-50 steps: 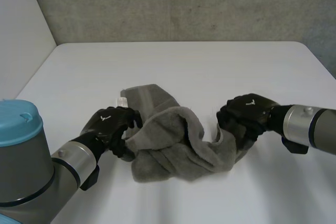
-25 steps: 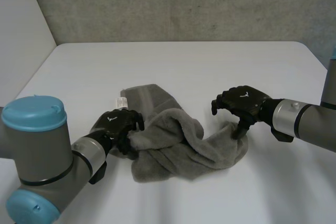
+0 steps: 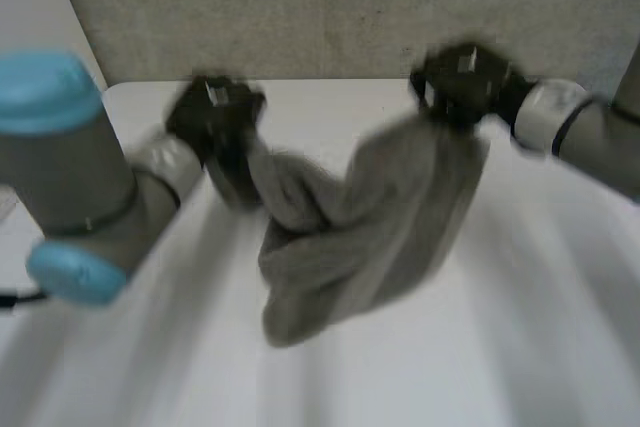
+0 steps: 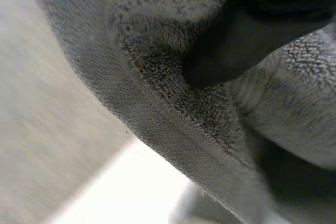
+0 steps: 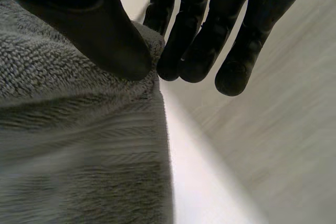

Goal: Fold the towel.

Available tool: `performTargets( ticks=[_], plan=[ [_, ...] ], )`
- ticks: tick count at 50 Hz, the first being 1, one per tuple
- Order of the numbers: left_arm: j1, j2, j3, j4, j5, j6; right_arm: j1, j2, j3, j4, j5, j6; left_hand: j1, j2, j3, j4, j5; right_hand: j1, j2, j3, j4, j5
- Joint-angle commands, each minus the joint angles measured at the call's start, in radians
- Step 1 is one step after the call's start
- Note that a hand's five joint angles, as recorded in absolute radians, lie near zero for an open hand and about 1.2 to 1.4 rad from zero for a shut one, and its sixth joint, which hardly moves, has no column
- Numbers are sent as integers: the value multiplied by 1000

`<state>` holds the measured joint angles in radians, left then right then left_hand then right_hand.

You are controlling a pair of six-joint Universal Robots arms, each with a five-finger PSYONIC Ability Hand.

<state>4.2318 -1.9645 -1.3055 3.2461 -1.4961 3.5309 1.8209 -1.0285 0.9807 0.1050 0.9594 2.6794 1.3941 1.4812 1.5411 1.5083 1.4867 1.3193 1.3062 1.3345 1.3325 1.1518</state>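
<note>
Hanging above the white table point(image 3: 545, 347), the thick grey terry towel point(image 3: 360, 217) sags in a bunched loop between two black hands; whether its low end touches the table I cannot tell. Left hand point(image 3: 215, 112) is clamped on one upper end, and right hand point(image 3: 460, 72) pinches the other upper edge between thumb and fingers. Best handling, I judge: draw the hands apart over the table until that edge runs taut, then lower flat.
</note>
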Motion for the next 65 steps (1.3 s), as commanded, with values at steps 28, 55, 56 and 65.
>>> performTargets(
  ticks=[28, 55, 56, 65],
  plan=[
    [206, 213, -676, 486, 144, -193, -47, -189, 600, -205, 124, -7, 2, -85, -145, -112, -265, 77, 90, 62, 64, 70],
    [214, 409, -928, 508, 244, -148, -117, -298, 728, -199, -11, -107, -807, -894, -954, -921, -1074, -791, -778, -806, -804, -798],
    [214, 409, -928, 508, 244, -148, -117, -298, 699, -191, -14, -113, -808, -895, -955, -922, -1075, -774, -760, -789, -787, -781],
    [201, 473, -937, 497, 235, -152, -117, -243, 543, -14, -2, -154, -887, -974, -1034, -1001, -1154, -773, -760, -789, -787, -780]
  ],
)
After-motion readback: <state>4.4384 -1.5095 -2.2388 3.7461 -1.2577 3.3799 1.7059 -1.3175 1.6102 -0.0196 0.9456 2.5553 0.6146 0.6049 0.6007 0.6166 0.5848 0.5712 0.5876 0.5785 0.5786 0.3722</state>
